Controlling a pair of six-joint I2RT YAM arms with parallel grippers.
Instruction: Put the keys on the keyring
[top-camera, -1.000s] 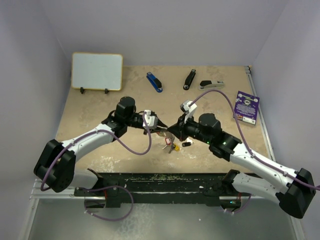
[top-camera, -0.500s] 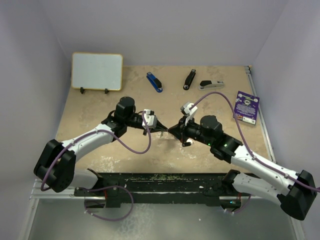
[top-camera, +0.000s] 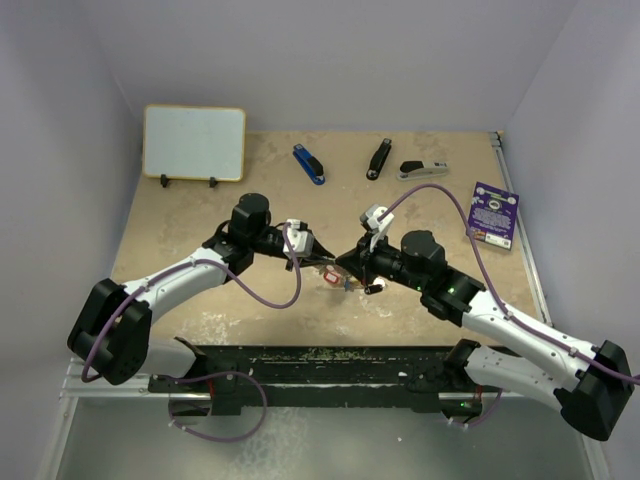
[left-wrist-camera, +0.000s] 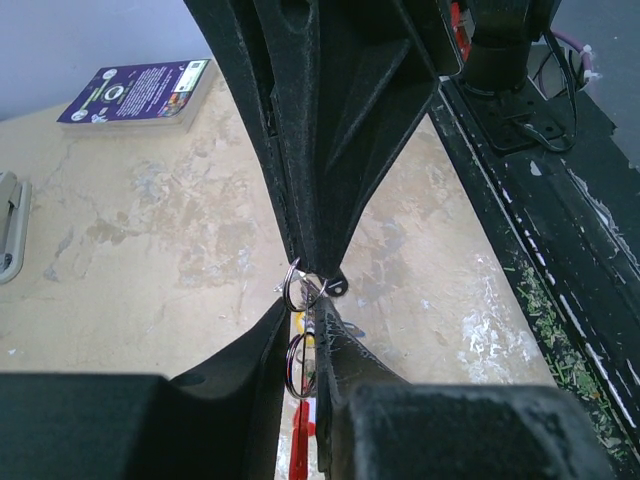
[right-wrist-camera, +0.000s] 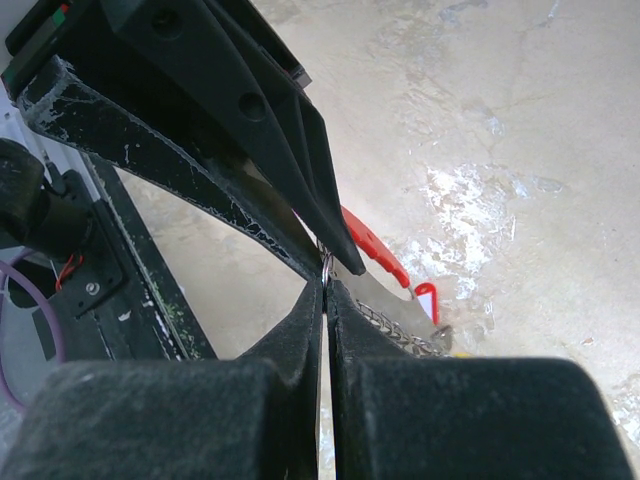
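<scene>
Above the middle of the table my two grippers meet tip to tip. The keyring (top-camera: 335, 277) hangs between them as a small bunch with red and yellow bits. My left gripper (top-camera: 327, 262) (left-wrist-camera: 303, 305) is nearly shut, with a silver ring (left-wrist-camera: 300, 362) standing between its fingers and the red fob (left-wrist-camera: 299, 440) below. My right gripper (top-camera: 346, 268) (right-wrist-camera: 326, 281) is shut on a thin silver ring (right-wrist-camera: 326, 266) at its very tips. The red fob (right-wrist-camera: 375, 249) and chain (right-wrist-camera: 402, 331) dangle beyond it. A black key (top-camera: 374, 289) lies on the table just right of the bunch.
A whiteboard (top-camera: 194, 142) stands at the back left. Blue (top-camera: 309, 164), black (top-camera: 379, 158) and grey (top-camera: 423, 169) staplers lie along the back. A purple book (top-camera: 493, 213) (left-wrist-camera: 135, 92) sits at the right. The black base rail (top-camera: 320, 365) runs along the near edge.
A second ago the bunch hung just below the fingertips; now it still hangs there. The left jaws closed, then eased slightly apart. The right arm shifted a little.
</scene>
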